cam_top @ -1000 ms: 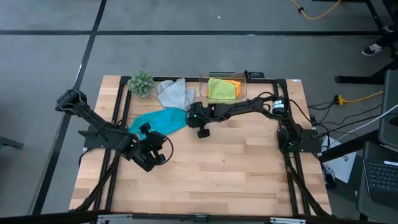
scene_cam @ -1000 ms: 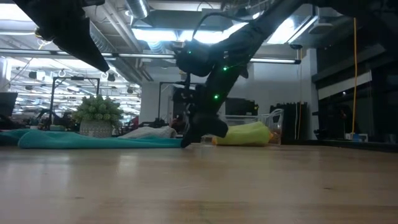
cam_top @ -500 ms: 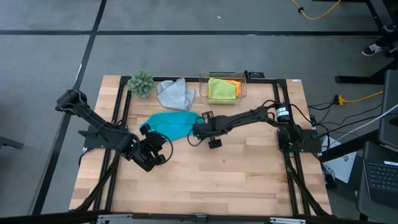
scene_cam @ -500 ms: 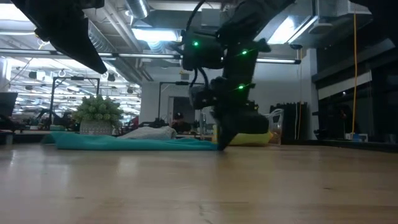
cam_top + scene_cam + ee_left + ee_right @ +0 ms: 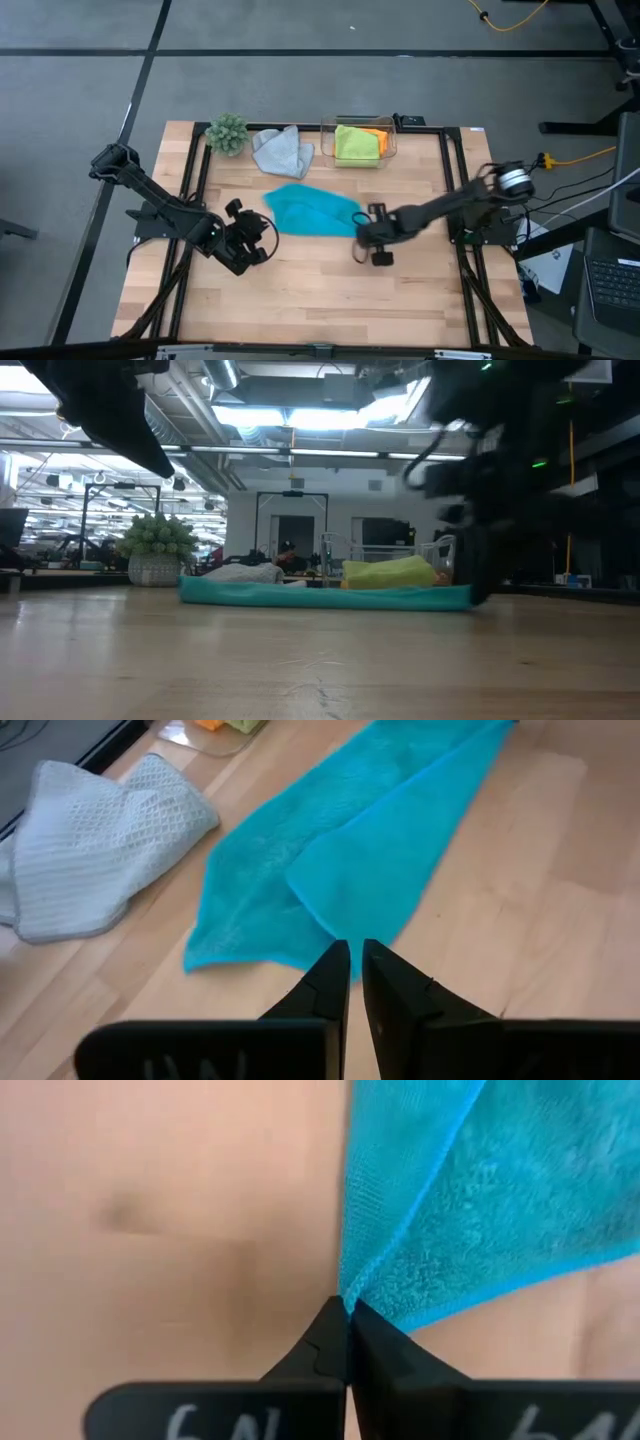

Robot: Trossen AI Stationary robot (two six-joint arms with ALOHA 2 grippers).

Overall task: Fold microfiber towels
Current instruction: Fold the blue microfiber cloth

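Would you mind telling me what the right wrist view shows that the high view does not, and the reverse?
Only the right wrist view shows the grip: the right gripper is shut on a corner of the turquoise towel.

Only the high view shows the layout: the left gripper beside the towel, the grey towel, the small plant, and the lime green towel and orange towel in the clear box.

Both show the turquoise towel and the wooden table.
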